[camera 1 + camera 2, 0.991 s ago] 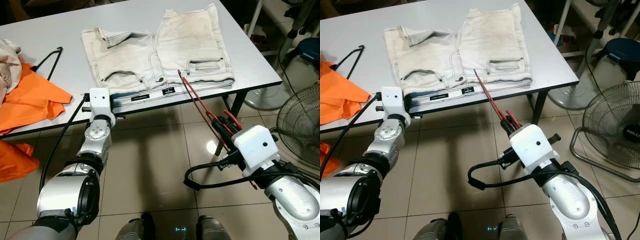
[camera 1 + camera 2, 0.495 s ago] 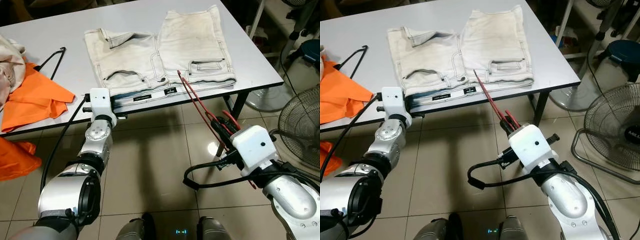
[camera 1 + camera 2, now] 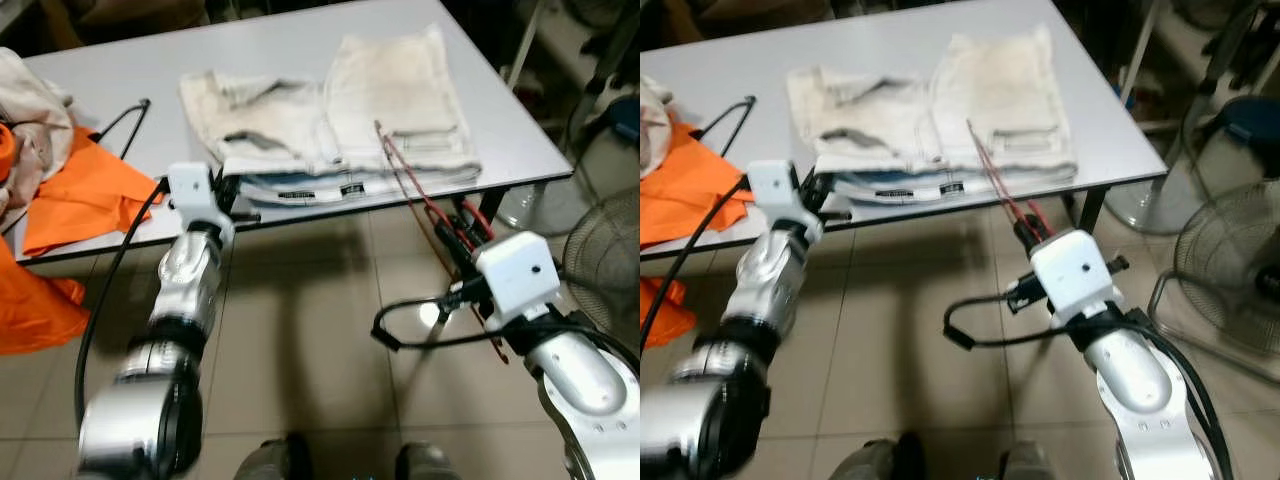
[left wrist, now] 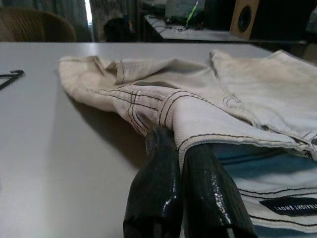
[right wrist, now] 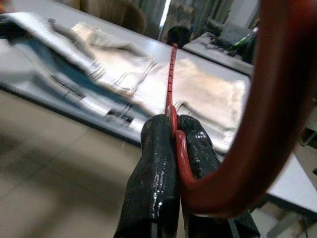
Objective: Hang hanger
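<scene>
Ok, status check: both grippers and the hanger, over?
Right gripper shut on red hanger, its tip over the shorts. Left gripper shut on the shorts' waistband at the table edge. Nothing blocking.

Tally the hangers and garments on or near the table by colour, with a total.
Red hanger: 1
Black hanger: 1
Cream shorts: 1
Orange garments: 2
Beige garment: 1
Total: 6
</scene>
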{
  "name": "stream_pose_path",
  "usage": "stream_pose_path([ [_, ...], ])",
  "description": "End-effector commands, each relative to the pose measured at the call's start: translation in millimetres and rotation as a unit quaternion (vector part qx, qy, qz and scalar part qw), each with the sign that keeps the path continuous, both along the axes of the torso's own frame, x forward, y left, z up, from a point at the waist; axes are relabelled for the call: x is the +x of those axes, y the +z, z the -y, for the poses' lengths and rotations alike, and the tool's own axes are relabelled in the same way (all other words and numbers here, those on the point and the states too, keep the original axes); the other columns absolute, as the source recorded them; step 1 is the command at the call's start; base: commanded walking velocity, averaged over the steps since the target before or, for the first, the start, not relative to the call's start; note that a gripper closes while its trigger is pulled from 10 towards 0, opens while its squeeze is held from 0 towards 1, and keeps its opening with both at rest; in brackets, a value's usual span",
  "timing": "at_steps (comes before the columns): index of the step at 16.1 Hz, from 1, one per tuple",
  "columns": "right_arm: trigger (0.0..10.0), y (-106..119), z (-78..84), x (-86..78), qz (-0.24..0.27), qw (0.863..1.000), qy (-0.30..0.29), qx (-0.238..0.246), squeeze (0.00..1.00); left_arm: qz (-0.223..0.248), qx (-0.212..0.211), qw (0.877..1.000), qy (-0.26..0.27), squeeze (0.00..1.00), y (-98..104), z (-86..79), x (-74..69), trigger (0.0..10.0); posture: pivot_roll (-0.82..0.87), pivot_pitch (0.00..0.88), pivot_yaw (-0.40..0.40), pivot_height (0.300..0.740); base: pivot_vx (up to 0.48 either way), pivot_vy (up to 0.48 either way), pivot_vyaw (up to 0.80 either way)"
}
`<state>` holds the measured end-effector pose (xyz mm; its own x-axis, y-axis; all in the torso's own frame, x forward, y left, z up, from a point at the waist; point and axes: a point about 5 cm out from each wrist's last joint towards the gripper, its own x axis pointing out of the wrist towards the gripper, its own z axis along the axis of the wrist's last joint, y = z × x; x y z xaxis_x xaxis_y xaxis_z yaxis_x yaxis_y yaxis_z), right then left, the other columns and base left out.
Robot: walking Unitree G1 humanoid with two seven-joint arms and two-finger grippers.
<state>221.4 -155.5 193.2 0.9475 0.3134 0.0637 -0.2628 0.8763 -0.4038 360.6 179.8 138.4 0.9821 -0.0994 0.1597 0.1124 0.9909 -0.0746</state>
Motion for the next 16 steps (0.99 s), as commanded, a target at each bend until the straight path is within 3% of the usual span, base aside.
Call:
stream_pose_path([
  [1, 10.0, 4.4, -0.6, 4.4, 0.015, 1.000, 0.000, 0.019, 0.00, 0.031, 0.017, 0.999, -0.008, 0.00, 15.3, -5.5, -9.2, 10.0, -0.18, 0.032, 0.106, 0.740, 0.000, 0.000, 0.00],
  [4, 10.0, 5.5, -4.1, 18.6, 0.015, 0.999, 0.005, 0.046, 0.00, 0.054, 0.027, 0.998, 0.001, 0.00, 31.5, -11.8, -35.3, 10.0, -0.13, 0.016, 0.058, 0.740, -0.082, 0.000, 0.00],
  [9, 10.0, 5.0, -14.7, 32.5, 0.018, 0.997, 0.035, 0.064, 0.00, 0.044, 0.056, 0.997, 0.014, 0.00, 50.8, -11.4, -54.1, 10.0, -0.07, 0.000, 0.018, 0.740, -0.259, 0.000, 0.00],
  [14, 10.0, -0.2, -20.7, 32.8, 0.006, 0.996, 0.053, 0.075, 0.00, 0.010, 0.065, 0.998, 0.012, 0.00, 45.5, -10.0, -66.0, 10.0, -0.06, 0.015, 0.016, 0.740, -0.192, 0.000, 0.00],
  [16, 10.0, -12.3, -23.3, 27.3, -0.025, 0.995, 0.062, 0.068, 0.00, -0.012, 0.070, 0.997, -0.008, 0.00, 35.8, 2.5, -76.4, 10.0, -0.06, 0.025, 0.015, 0.740, -0.120, 0.000, 0.00],
])
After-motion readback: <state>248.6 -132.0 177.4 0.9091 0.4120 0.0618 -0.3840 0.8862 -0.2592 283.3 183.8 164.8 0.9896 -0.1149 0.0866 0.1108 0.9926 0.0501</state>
